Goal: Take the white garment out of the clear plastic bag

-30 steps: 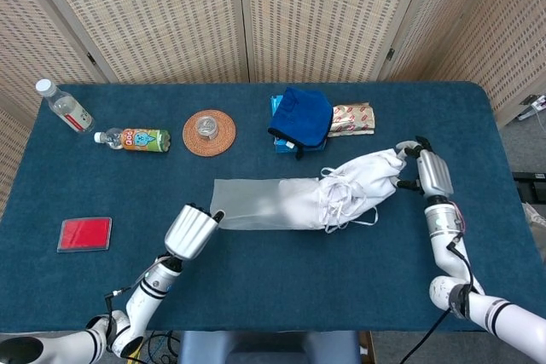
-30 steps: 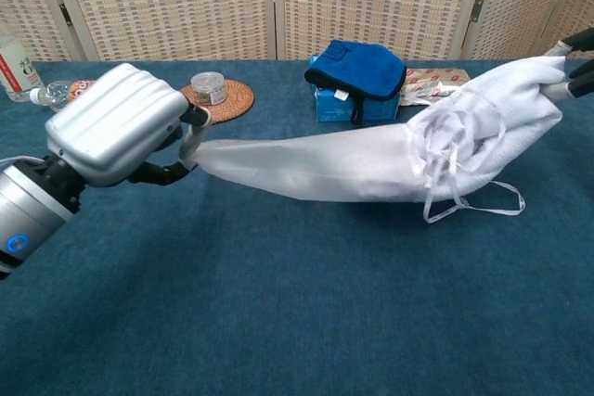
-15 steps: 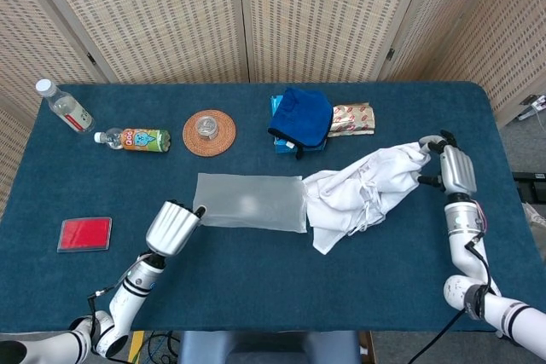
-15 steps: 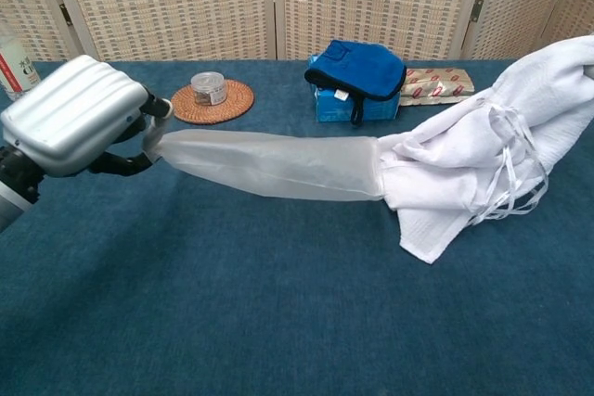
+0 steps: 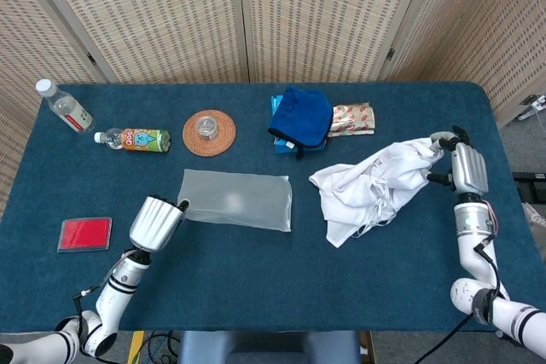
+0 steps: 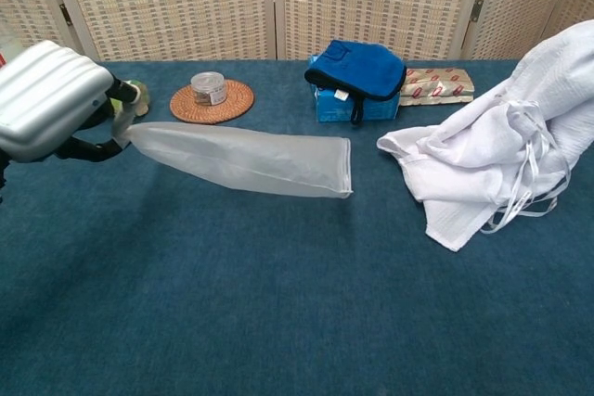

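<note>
**A staged test bench, screened off from the room**

This looks like a robotics lab set up for trials, not a home. A table (image 5: 256,279) covered edge to edge in dark blue cloth stands boxed in by woven folding screens (image 5: 324,14) along its far edge and both far corners. Unrelated props line the far edge: a water bottle (image 5: 64,106), a small drink bottle (image 5: 135,139), a wicker coaster (image 5: 209,132), a snack packet (image 5: 352,119). A red card (image 5: 85,234) lies near the left edge.
</note>
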You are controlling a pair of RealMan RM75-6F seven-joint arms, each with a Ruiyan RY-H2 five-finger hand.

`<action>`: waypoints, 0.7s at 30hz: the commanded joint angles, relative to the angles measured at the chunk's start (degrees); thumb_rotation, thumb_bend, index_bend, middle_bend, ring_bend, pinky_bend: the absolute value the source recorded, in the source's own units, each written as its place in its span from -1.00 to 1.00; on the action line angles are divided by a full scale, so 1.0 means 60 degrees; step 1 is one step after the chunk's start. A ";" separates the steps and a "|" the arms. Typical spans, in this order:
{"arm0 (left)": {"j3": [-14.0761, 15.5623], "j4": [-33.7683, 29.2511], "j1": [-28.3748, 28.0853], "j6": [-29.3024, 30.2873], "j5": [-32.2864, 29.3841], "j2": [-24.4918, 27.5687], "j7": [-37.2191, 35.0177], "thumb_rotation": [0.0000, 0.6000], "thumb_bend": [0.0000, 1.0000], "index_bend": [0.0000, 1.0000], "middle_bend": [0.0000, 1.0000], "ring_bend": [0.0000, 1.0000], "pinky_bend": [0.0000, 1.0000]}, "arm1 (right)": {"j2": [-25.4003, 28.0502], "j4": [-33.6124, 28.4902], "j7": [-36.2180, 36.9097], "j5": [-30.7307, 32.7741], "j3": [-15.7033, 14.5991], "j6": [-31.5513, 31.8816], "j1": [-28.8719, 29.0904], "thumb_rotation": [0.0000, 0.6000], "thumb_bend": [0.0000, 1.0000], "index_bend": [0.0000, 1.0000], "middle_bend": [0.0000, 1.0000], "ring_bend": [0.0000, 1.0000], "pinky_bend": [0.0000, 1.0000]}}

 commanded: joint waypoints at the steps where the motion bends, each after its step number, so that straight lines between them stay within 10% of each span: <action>1: -0.0028 -0.0019 0.0028 0.0003 -0.0049 0.0066 -0.0049 1.00 -0.26 0.44 1.00 1.00 1.00 | -0.0033 -0.0074 -0.0006 -0.0094 -0.0031 0.0041 0.0016 1.00 0.19 0.81 -0.41 -0.89 -0.57; 5: -0.0055 -0.0194 0.0067 -0.0074 -0.0160 0.0142 -0.0002 1.00 -0.26 0.27 1.00 1.00 1.00 | -0.0078 -0.0193 0.0065 -0.0343 -0.0122 0.0093 0.0020 1.00 0.11 0.71 -0.42 -0.89 -0.57; 14: -0.0195 -0.0776 0.0141 -0.0205 -0.0426 0.0294 0.0365 1.00 -0.86 -0.53 1.00 0.94 1.00 | 0.0051 -0.0591 -0.0072 -0.0621 -0.0274 0.0077 0.0054 1.00 -0.90 -0.87 -0.50 -0.89 -0.57; 21: -0.0291 -0.1163 0.0163 -0.0316 -0.0589 0.0442 0.0722 1.00 -1.00 -0.72 1.00 0.89 1.00 | 0.0067 -0.0804 -0.0175 -0.0698 -0.0234 0.0190 0.0127 1.00 -1.00 -1.00 -0.50 -0.89 -0.57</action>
